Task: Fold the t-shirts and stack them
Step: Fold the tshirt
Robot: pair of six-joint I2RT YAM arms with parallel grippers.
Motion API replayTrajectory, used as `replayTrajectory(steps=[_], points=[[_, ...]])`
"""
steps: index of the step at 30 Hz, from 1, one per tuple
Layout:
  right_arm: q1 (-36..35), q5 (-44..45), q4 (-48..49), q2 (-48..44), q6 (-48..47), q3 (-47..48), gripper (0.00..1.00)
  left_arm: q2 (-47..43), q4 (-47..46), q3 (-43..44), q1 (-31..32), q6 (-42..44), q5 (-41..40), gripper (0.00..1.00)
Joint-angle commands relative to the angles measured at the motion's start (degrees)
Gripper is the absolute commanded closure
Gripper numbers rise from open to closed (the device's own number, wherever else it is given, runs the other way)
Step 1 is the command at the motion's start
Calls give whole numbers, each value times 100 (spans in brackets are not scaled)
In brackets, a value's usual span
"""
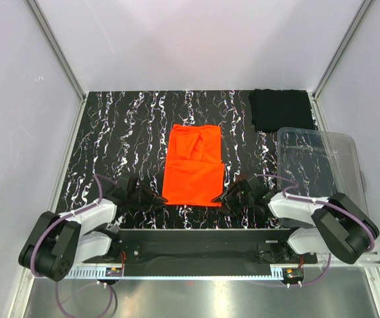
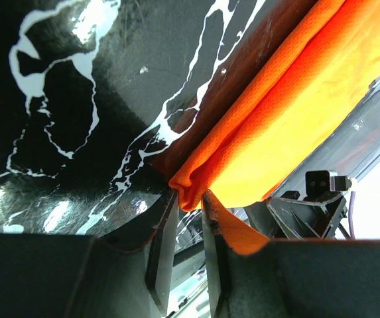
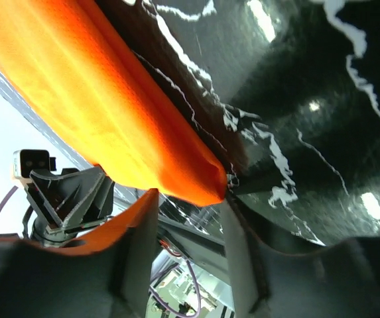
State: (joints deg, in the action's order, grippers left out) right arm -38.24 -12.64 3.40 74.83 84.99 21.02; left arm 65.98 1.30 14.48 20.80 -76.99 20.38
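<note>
Squarely, orange-red t-shirt, corners at left gripper, right gripper

Lab test cell: white panel walls, aluminium framing, black marbled table

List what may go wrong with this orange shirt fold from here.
1. The right claw is open, and the near corner of the orange t-shirt lies beside one finger. Closing may miss it or catch only one layer.
2. The left claw meets just the tip of its corner, so a thin pinch could slip on lifting.
3. The far half looks rumpled, and an uneven lift may skew the fold.
</note>
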Motion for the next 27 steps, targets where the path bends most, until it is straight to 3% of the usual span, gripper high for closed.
replayTrajectory(steps=[1,7,9,10,11,14,21,27], points=[[-43,535,-164,295,35,-62,53,144,98,-112,21,184,-316,74],[-35,728,-173,182,97,-211,63,196,99,-42,12,272,-307,82],[-35,728,-190,103,18,-229,73,223,107,-7,12,299,-298,90],[-43,693,-225,50,-35,-203,78,231,107,11,12,334,-281,99],[-35,667,-304,23,-79,-186,87,223,133,54,3,360,-272,100],[-35,588,-628,-82,-412,-45,100,144,318,195,12,527,-245,100],[-35,43,-1692,-363,-1642,867,100,-927,1177,196,21,572,-78,100],[-271,-133,-2396,-1075,-1627,940,100,-2456,2301,90,30,694,228,100]])
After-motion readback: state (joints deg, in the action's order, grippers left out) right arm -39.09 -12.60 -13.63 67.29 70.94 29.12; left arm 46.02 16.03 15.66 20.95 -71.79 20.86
